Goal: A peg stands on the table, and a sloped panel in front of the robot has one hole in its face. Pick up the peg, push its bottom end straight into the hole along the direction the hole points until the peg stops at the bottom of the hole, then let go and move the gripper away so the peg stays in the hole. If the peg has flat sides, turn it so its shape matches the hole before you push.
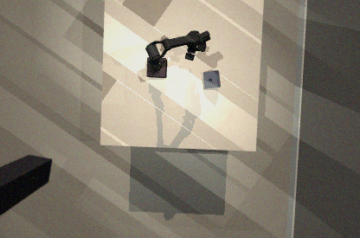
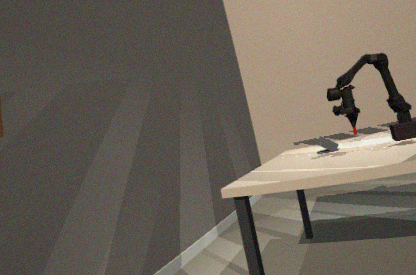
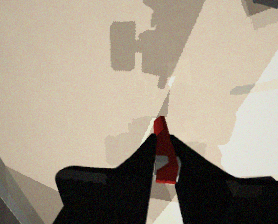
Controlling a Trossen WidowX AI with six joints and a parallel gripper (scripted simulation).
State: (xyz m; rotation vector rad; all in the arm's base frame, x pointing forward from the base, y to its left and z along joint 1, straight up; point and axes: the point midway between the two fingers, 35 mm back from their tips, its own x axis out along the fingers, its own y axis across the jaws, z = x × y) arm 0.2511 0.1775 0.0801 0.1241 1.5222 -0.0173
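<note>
The red peg (image 2: 355,131) (image 3: 160,131) is held between the fingertips of my gripper (image 2: 354,126) (image 3: 161,138). The gripper is shut on it and hangs above the table. In the wrist view the peg's far end sticks out beyond the fingertips, a little tilted in the picture. The blue-grey sloped panel (image 1: 215,74) (image 2: 326,143) sits on the table apart from the gripper, with a small dark hole (image 1: 210,80) in its face. The peg cannot be made out in the top view, and the hole's shape is too small to tell.
The light table top (image 1: 125,122) (image 2: 280,173) carries the dark arm base (image 1: 163,73) (image 2: 403,131) and the panel. The panel lies to the right of the base in the top view. Striped shadows and bright patches cross the table. A dark corner shows at the top right of the wrist view.
</note>
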